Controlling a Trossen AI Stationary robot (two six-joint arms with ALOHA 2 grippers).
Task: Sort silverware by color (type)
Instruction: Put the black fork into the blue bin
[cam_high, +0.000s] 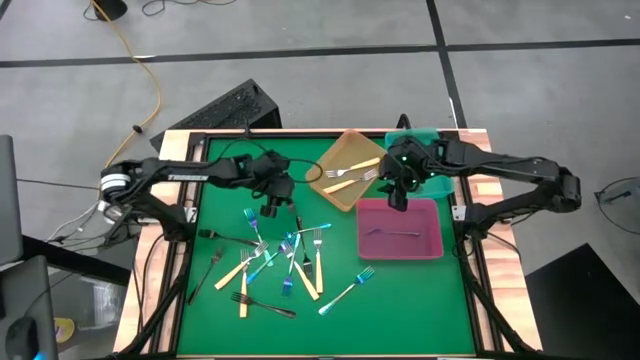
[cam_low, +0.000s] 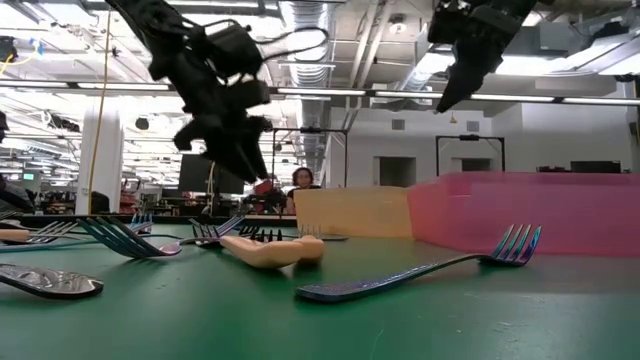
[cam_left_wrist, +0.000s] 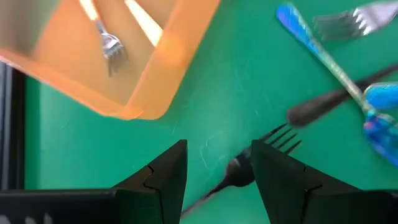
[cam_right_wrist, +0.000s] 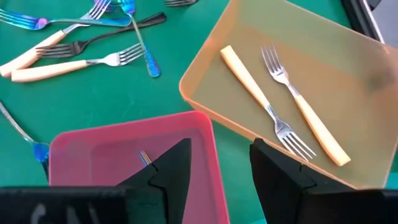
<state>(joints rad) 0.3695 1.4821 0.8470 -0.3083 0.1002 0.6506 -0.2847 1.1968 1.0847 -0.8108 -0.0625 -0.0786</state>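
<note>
Green table mat (cam_high: 400, 300): your left gripper (cam_high: 272, 206), jaws parted and empty, hangs over a black fork (cam_left_wrist: 249, 169) beside crossed forks (cam_high: 285, 262); closing could snag neighbours. Your right gripper (cam_high: 398, 196), also parted and empty, hovers between orange tray (cam_high: 330, 180) and pink tray (cam_high: 430, 245).

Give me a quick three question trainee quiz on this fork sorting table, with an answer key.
1. How many cream-handled forks with silver tines lie in the orange rectangular tray?
2. True or false: the pink rectangular tray holds no fork.
3. Which gripper hangs over a black fork on the green table mat: A the left gripper, B the right gripper?

Key: 1, two. 2, false: one thin fork lies in it. 3, A: its open fingers flank the fork; the right gripper, open, is above the pink tray's edge.
</note>
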